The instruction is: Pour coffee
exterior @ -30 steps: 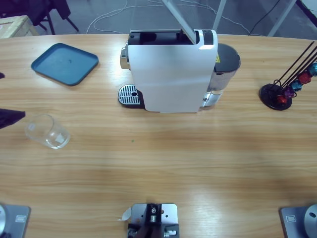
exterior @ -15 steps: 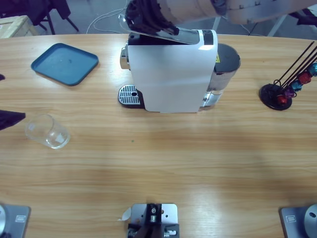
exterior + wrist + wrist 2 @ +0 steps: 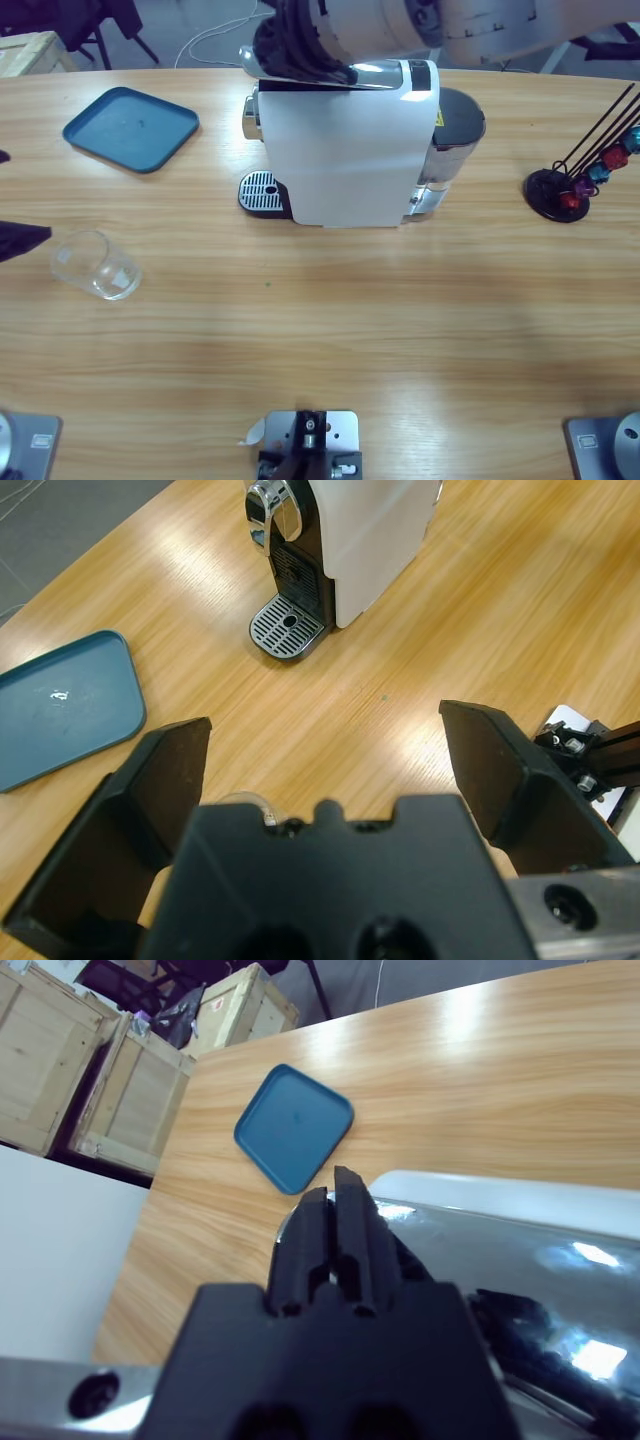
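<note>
A wooden table (image 3: 330,330) seen from above holds a white coffee machine (image 3: 345,150) near its far edge. The right arm reaches in from the top and its gripper (image 3: 300,45) sits over the machine's chrome lever (image 3: 370,72). In the right wrist view the gripper's two black jaws are pressed together, and the chrome lever lies just beside and below them; whether they press on it or merely hover cannot be told.

The step in hand looks like working the lever on top of the machine, an early part of the job. No coffee is visible anywhere: the drip grate (image 3: 260,188) at the machine's front is bare. An empty glass (image 3: 95,265) stands well apart from the machine, near the table's left edge.

The next move likely calls for seating the lever fully, then bringing the glass under the spout (image 3: 275,502) (the glass must stay upright and centred on the grate).

The left gripper (image 3: 320,770) has its jaws spread wide and grips nothing. It looks down toward the machine, with the glass's rim just showing between the jaws. A blue tray (image 3: 130,127) lies at the far left, and a capsule rack (image 3: 580,175) at the far right.
</note>
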